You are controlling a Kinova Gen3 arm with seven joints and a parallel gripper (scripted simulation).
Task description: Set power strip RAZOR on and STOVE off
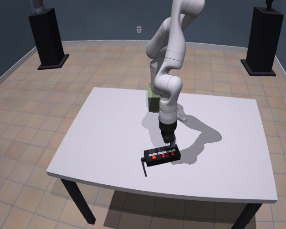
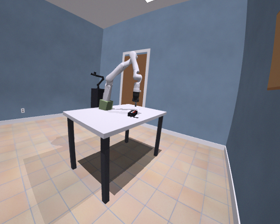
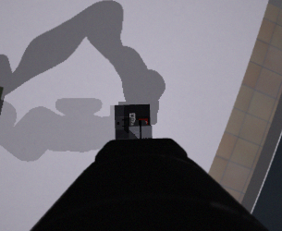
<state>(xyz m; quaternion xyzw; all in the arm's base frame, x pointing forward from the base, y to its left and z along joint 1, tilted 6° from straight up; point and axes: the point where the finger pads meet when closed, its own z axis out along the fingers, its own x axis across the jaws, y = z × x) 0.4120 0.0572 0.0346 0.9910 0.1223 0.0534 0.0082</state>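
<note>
The black power strip (image 1: 161,153) lies flat and right way up on the white table, near the front middle, with its short cable stub at the left end. It has three red switches in a row under white labels too small to read. The left switch (image 1: 153,157) looks brighter orange than the middle switch (image 1: 163,155) and the right switch (image 1: 172,153). My gripper (image 1: 171,144) is shut and empty, pointing down just above the strip's right end. In the wrist view the gripper body hides most of the strip (image 3: 132,121); one red switch (image 3: 146,120) shows. The strip (image 2: 133,113) and gripper (image 2: 134,101) are small in the exterior view.
The green block (image 1: 153,99) under the arm's base stands at the table's back middle. The table's front edge (image 3: 245,122) runs well to the right of the strip in the wrist view. Black pedestals (image 1: 262,41) stand on the floor far behind.
</note>
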